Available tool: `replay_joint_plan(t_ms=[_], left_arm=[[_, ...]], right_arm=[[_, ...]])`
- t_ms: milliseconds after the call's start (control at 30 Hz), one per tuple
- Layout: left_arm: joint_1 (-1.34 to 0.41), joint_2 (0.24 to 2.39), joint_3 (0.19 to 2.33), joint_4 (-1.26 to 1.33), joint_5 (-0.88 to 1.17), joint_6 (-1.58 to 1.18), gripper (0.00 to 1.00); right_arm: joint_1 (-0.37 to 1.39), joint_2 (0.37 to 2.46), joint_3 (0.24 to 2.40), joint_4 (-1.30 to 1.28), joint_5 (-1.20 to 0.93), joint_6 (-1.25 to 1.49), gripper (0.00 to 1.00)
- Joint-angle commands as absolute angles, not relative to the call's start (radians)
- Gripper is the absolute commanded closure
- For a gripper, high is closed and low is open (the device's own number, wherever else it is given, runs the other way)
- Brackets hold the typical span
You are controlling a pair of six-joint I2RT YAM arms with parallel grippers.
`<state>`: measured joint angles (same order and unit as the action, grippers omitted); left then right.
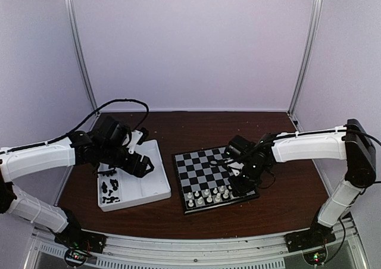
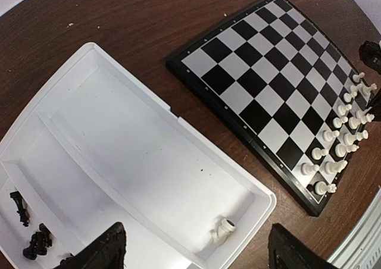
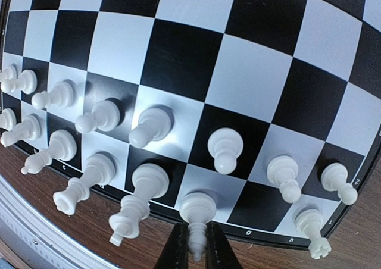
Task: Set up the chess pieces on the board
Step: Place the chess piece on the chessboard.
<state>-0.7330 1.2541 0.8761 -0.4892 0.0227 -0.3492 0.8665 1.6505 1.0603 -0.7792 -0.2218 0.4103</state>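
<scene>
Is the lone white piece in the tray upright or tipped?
Tipped: the white chess piece lies on its side in the tray, base facing sideways.

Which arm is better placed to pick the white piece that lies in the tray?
Left. The left gripper hangs open over the tray, close to the lying white piece. The right gripper is at the board, shut on a back-row piece.

L arm & R arm white shells, blk joints, blk L gripper, blk R gripper, blk cables
</scene>
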Motion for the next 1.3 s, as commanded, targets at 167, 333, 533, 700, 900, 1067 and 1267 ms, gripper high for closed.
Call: replay_joint_plan(t_ms=[167, 333, 533, 700, 900, 1067, 1267], left_arm=[[-0.735, 1.261, 0.905, -0.48, 0.038, -0.336, 0.18], [-0.735, 1.262, 0.906, -0.48, 0.04, -0.337, 0.18], [-0.735, 1.262, 0.907, -0.48, 0.041, -0.337, 0.18], [-0.735, 1.262, 0.907, -0.482, 0.043, -0.338, 0.18], [-0.735, 1.27, 0.91, -0.483, 0.053, -0.337, 0.18], [-0.735, 1.277, 0.913, -0.49, 0.077, -0.331, 0.18], [-0.735, 1.342, 0.934, -0.521, 0.143, -0.309, 0.33]], right_arm=[[0.873, 1.662, 1.089, -0.776, -0.186, 0.397, 0.9], [0.874, 1.667, 1.1, -0.787, -0.164, 0.393, 0.88], [0.873, 1.674, 1.106, -0.786, -0.16, 0.387, 0.88], [0.873, 1.675, 1.106, -0.79, -0.158, 0.385, 0.86], [0.873, 1.653, 1.106, -0.791, -0.151, 0.385, 0.74], [0.873, 1.608, 1.109, -0.795, -0.15, 0.384, 0.7], [0.873, 1.495, 1.099, -0.794, -0.133, 0.379, 0.67]])
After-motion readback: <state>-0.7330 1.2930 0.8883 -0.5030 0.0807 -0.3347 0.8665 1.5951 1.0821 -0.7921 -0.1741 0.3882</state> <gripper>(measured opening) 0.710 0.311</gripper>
